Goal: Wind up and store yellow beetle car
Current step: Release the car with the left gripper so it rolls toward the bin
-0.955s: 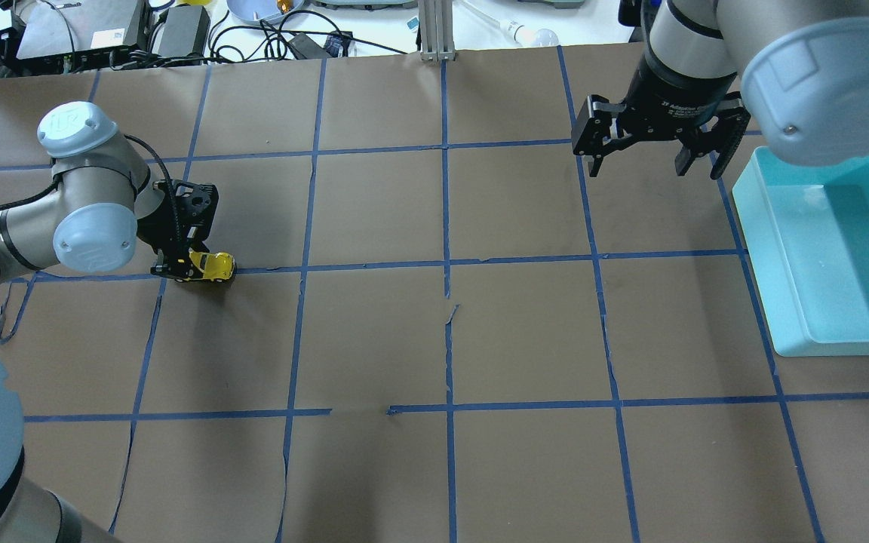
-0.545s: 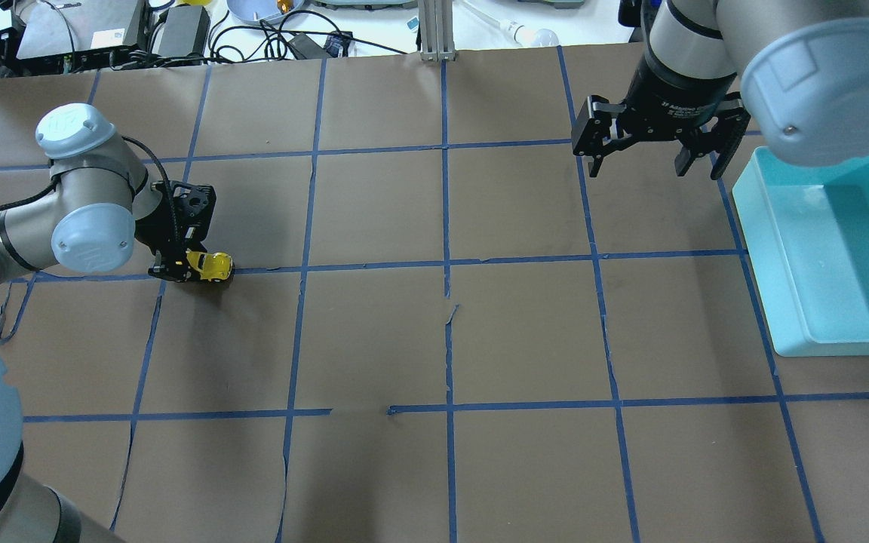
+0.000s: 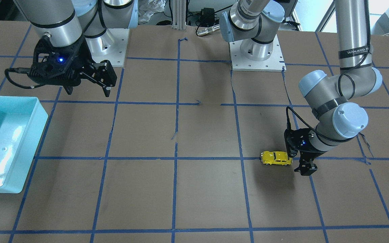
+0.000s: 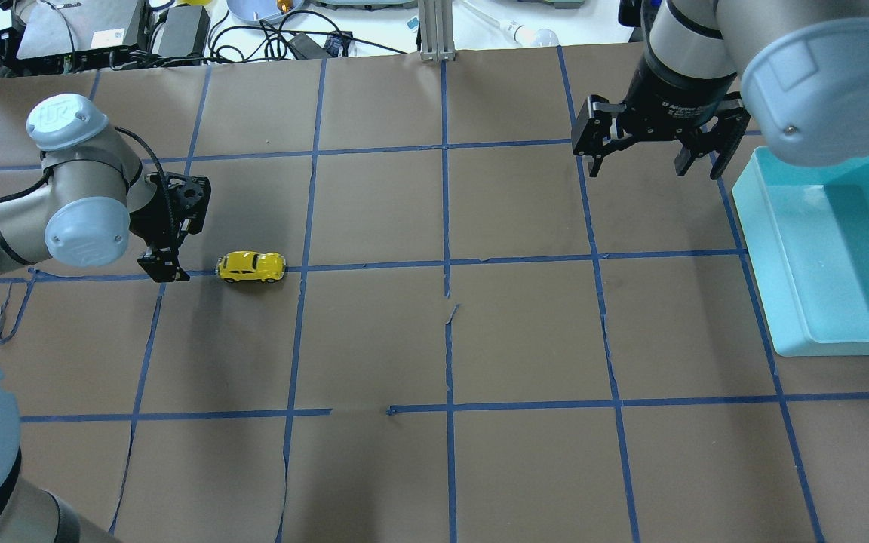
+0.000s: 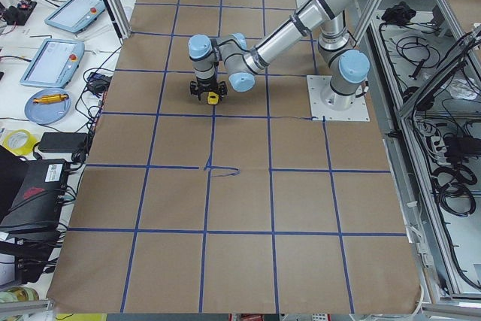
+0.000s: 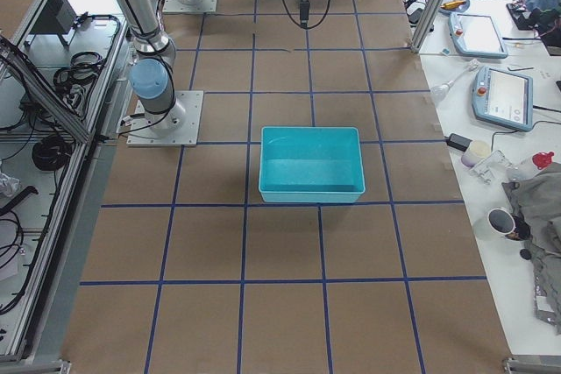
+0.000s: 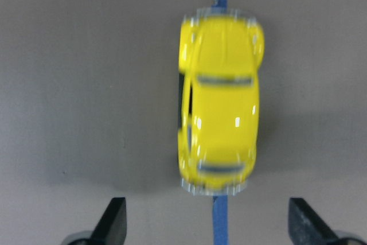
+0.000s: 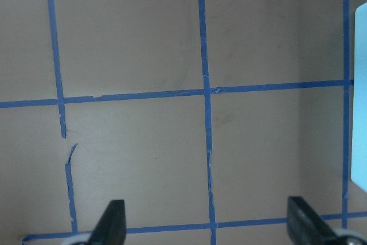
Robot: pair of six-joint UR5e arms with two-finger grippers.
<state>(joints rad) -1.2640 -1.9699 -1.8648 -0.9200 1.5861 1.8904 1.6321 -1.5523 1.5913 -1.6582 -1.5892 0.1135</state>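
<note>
The yellow beetle car (image 4: pixel 251 266) stands free on the brown paper, on a blue tape line at the table's left. It also shows in the front-facing view (image 3: pixel 276 158) and, blurred, in the left wrist view (image 7: pixel 221 104). My left gripper (image 4: pixel 164 268) is low over the table just left of the car, open and empty; its fingertips (image 7: pixel 114 219) stand wide apart behind the car's end. My right gripper (image 4: pixel 649 162) hangs open and empty at the far right, above the table next to the bin; it also shows in the right wrist view (image 8: pixel 206 222).
A light blue bin (image 4: pixel 849 256) stands at the right edge, and it also shows in the front-facing view (image 3: pixel 5 135). Blue tape divides the brown paper into squares. Cables and boxes lie beyond the table's far edge (image 4: pixel 178 30).
The left gripper has let go of the yellow car. The car has moved right along the tape line, away from the fingers. The left arm shifted slightly left. The right arm has not moved.
</note>
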